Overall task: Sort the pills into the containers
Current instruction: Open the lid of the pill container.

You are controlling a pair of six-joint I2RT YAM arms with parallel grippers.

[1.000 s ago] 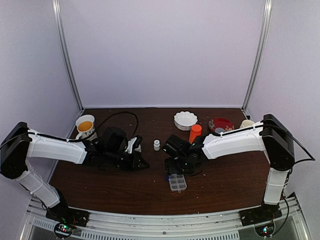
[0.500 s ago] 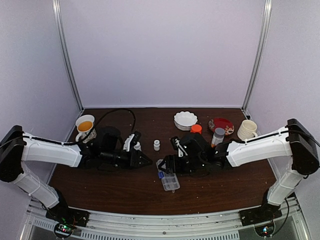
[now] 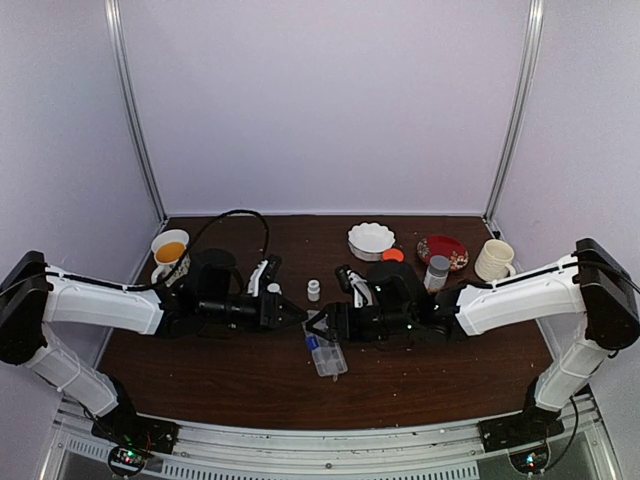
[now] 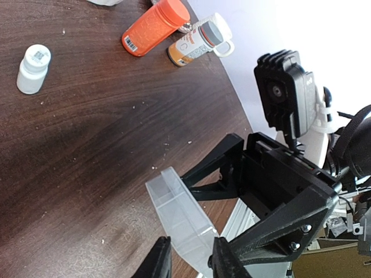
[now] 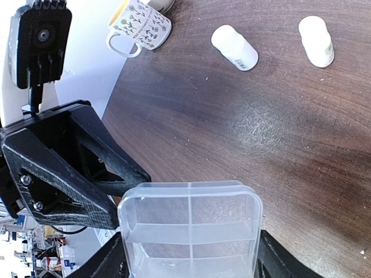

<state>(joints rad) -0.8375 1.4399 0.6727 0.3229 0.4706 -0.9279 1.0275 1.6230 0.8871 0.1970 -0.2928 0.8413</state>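
Observation:
The clear organiser box (image 5: 190,223) is tilted up off the brown table (image 3: 240,375) between both arms, also seen in the top view (image 3: 326,355). My right gripper (image 5: 191,263) is shut across its width, one finger on each side wall. My left gripper (image 4: 188,263) meets it from the left, its fingers part open at the box (image 4: 182,217), which I see edge-on there. In the top view the left gripper (image 3: 298,316) and right gripper (image 3: 322,328) almost touch. The cells I can see look empty. No pill clusters show in any view.
Behind the grippers stand two small white bottles (image 5: 235,47) (image 5: 316,40), an orange bottle (image 4: 155,26) and a grey-capped bottle (image 4: 194,43). A flowered mug (image 3: 170,250) is far left. A white bowl (image 3: 371,240), red plate (image 3: 442,250) and cream mug (image 3: 493,260) stand at the back right.
My right gripper has carried the box leftward and tilted it up. My left gripper has risen and met the box's left edge.

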